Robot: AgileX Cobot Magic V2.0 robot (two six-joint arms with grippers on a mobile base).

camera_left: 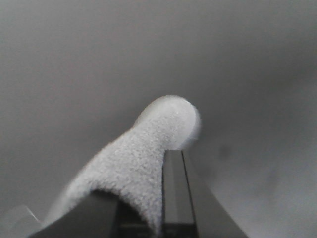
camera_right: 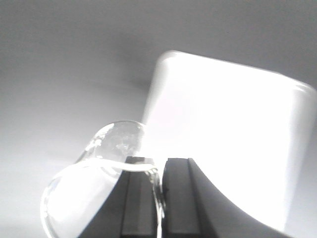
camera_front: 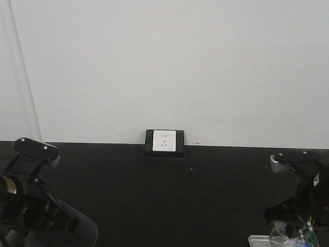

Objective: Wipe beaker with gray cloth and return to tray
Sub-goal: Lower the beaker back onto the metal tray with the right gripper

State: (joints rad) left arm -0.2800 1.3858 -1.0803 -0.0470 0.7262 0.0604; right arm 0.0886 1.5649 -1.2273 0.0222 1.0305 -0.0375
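Beaker (camera_right: 99, 168): clear glass, tipped on its side, mouth toward the right wrist camera, held off the surface. Right gripper (camera_right: 159, 171) pinches it by the wall at the rim only, one finger inside and one outside, nearly closed on the thin glass.

Gray cloth (camera_left: 143, 158): bunched into a rounded peak, clamped in the left gripper (camera_left: 143, 203). The jaws are closed tight on the fabric and the loose end sticks out past the fingertips.

Risks:
- A rim-only pinch on smooth glass is weak, so wiping pressure could twist or lever the beaker out, and it would likely drop.
- Squeezing harder risks chipping the rim.
- The floppy cloth tip may fold away instead of rubbing.
- The arms sit well apart in the front view, so bringing them together risks knocking finger against glass.

Around:
- White tray is close behind the beaker and crowds any swing that way.
- Black tabletop (camera_front: 180, 195) is between the arms, with a wall socket (camera_front: 164, 141) at the back, well clear.
- Pale edge (camera_front: 257, 240) sits under the right arm; it is the tray.
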